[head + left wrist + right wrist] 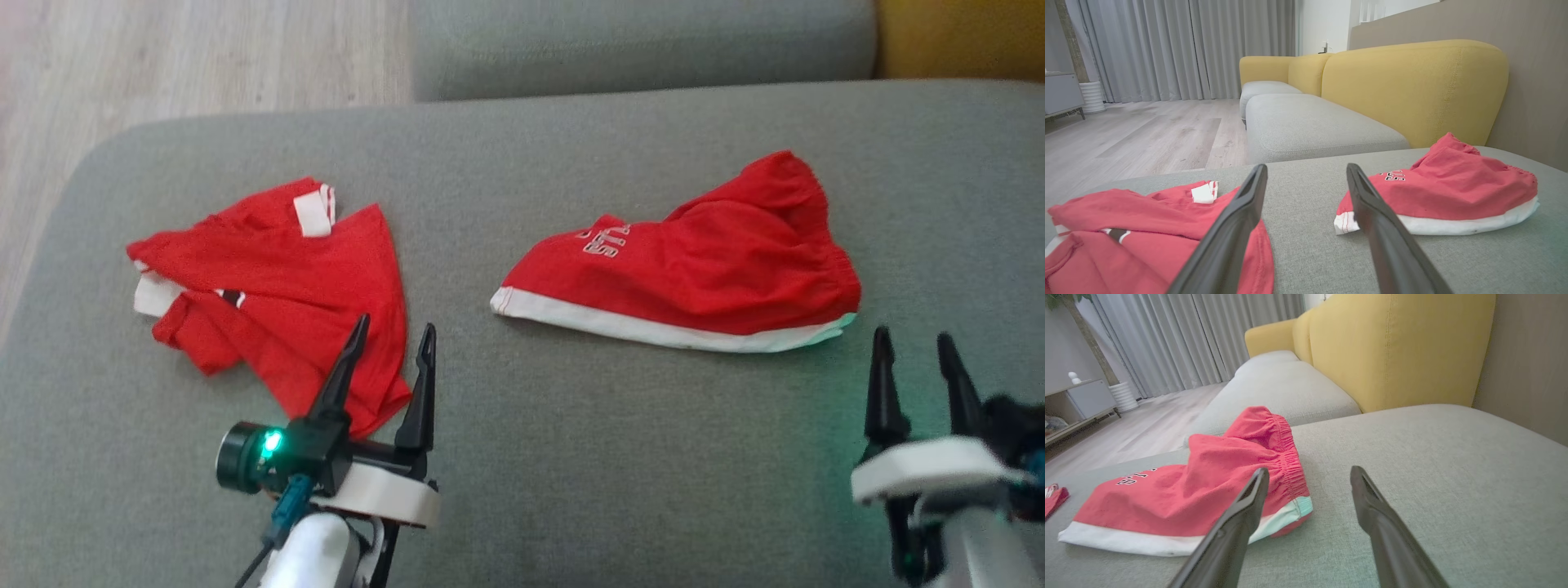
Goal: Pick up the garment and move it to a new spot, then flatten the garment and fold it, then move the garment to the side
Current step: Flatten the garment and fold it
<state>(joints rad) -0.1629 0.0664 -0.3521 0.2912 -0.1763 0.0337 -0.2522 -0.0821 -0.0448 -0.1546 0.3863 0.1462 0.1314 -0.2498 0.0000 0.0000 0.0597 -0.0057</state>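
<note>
Prob. best: lower gaping, empty L pincer [396, 323] onto crumpled red shirt [269, 269] edge just beneath its tips, pinch thru all layers & lift slow, keeping equally gaping, empty R pincer [913, 333] clear of red shorts [702, 261] just ahead-left of it on sofa cushion [571, 457].

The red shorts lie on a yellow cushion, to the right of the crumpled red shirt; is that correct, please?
Not quite: in the head view the red shorts lie on a grey cushion, to the right of the crumpled red shirt.
</note>
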